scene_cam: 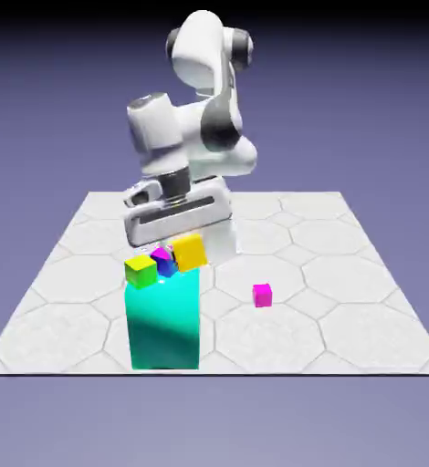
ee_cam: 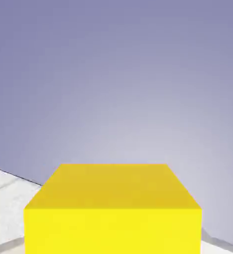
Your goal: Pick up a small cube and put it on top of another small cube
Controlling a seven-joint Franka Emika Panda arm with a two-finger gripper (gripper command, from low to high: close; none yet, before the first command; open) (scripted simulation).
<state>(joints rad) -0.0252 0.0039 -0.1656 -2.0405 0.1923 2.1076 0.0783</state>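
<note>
- Gripper (scene_cam: 189, 246) is closed on the yellow cube (scene_cam: 189, 253), pinching it; in the hand view the cube hides the fingertips.
- The yellow cube sits at the hand's lower end in the exterior view, beside the magenta-topped blue cube (scene_cam: 166, 264), which lies toward nine o'clock; whether they touch, I cannot tell.
- That raised hold probably serves to carry the cube onto its partner, keeping its underside free for setting down.
- The lime cube (scene_cam: 141, 272) is at eight o'clock from the yellow one, near the top of the teal block (scene_cam: 163, 324); the crowding there probably leaves little room for the fingers, and a sideways nudge could knock a neighbour off.
- The plain magenta cube (scene_cam: 262, 295) lies on the table (scene_cam: 364, 337) at four o'clock from the yellow cube, well apart, likely no part of this stack.
- As for pointing, the yellow cube looks slightly tilted in the exterior view; in the hand view its near edge runs from nine to three o'clock, squared to the hand.
- Being a cube, it shows no clear long axis, so levelling its faces with the partner's top likely matters most before release.
</note>
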